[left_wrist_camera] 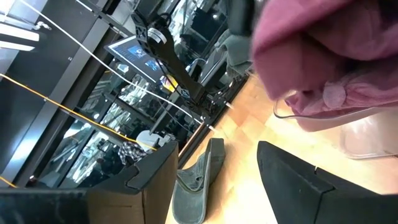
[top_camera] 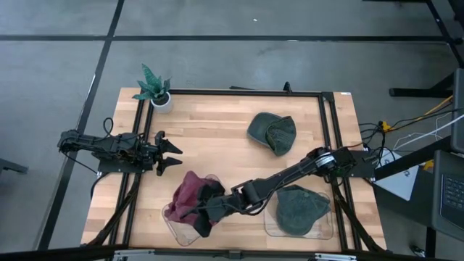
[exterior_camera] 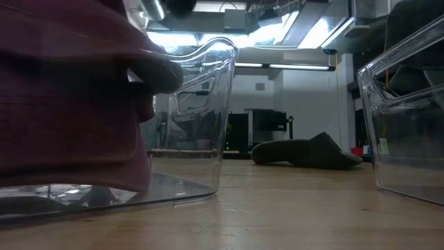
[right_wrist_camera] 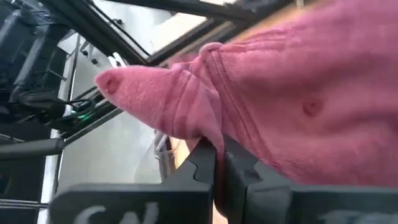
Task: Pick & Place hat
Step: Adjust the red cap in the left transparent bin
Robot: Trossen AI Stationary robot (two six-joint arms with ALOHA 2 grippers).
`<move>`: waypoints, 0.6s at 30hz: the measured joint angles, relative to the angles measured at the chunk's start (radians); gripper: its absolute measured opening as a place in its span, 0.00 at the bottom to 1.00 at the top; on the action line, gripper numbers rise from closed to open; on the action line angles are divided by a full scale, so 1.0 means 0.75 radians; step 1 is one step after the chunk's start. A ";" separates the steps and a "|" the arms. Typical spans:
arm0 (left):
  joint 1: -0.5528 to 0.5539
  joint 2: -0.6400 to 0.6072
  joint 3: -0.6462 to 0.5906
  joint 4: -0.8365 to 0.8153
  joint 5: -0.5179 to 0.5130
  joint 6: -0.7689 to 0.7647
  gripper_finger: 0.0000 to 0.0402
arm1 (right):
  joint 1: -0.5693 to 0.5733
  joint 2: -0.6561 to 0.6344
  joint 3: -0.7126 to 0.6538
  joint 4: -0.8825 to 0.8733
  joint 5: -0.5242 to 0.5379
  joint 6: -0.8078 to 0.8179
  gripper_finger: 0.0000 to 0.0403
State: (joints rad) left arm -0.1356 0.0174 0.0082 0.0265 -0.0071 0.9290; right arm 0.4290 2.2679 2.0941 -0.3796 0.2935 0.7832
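A maroon hat [top_camera: 190,192] sits partly inside a clear bin [top_camera: 176,230] near the table's front edge, with my right gripper [top_camera: 209,210] shut on it. The low view shows the maroon hat [exterior_camera: 69,104] filling that clear bin [exterior_camera: 208,104], its lower part down near the floor. A green hat [top_camera: 299,209] lies in a second clear bin [top_camera: 270,230] to the right. Another green hat [top_camera: 272,133] lies on the table's far right part. My left gripper [top_camera: 171,154] stands open at the table's left side, holding nothing. My right gripper pinches a bunched fold of the maroon hat's cloth [right_wrist_camera: 214,134] between its two fingers [right_wrist_camera: 200,165]. The fingers slant down from the table's right side. The hat bulges out past the fingers and reaches down into the bin; I cannot tell whether it rests on the bin's floor.
A small potted plant [top_camera: 154,90] stands at the table's far left corner. A black frame [top_camera: 239,93] runs around the tabletop. Bare wood lies between the two arms, in the middle of the table.
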 joint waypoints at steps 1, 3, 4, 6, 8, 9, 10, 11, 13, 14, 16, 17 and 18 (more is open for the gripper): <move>0.001 0.000 0.000 -0.002 0.000 0.000 0.54 | 0.001 0.004 -0.027 0.030 0.001 0.018 0.03; 0.000 0.000 0.000 -0.001 0.000 0.000 0.54 | 0.004 0.003 -0.079 0.073 0.008 0.024 0.03; 0.000 0.000 0.000 -0.001 0.000 0.000 0.54 | 0.006 0.003 -0.095 0.085 0.021 0.024 0.03; 0.000 0.000 0.000 -0.001 0.000 0.000 0.53 | 0.009 0.003 -0.116 0.075 0.037 0.024 0.02; 0.001 0.000 0.000 -0.002 0.000 0.000 0.53 | 0.010 0.003 -0.119 0.062 0.044 0.022 0.02; 0.000 0.000 0.000 -0.001 0.000 0.000 0.53 | 0.010 0.003 -0.119 0.063 0.047 0.017 0.03; 0.000 0.000 0.000 -0.001 0.000 0.000 0.54 | 0.010 0.003 -0.119 0.067 0.047 0.003 0.03; 0.001 0.000 0.000 -0.001 0.000 0.000 0.54 | 0.009 0.002 -0.119 0.071 0.047 -0.018 0.04; 0.000 0.000 0.000 -0.001 0.000 0.000 0.54 | 0.009 0.002 -0.119 0.072 0.036 -0.051 0.07; 0.000 0.000 0.000 -0.001 0.000 0.000 0.54 | 0.009 0.002 -0.119 0.072 0.019 -0.068 0.08; 0.001 0.000 0.000 -0.001 0.000 0.000 0.54 | 0.009 0.001 -0.119 0.062 -0.032 -0.083 0.11; 0.001 0.000 0.000 -0.001 0.000 0.000 0.53 | 0.011 0.001 -0.119 0.045 -0.041 -0.083 0.12; 0.001 0.000 0.000 -0.001 0.000 0.000 0.53 | 0.015 0.001 -0.119 0.020 -0.035 -0.072 0.13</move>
State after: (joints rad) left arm -0.1352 0.0174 0.0082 0.0257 -0.0074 0.9290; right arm 0.4401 2.2684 2.0048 -0.3648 0.2676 0.7290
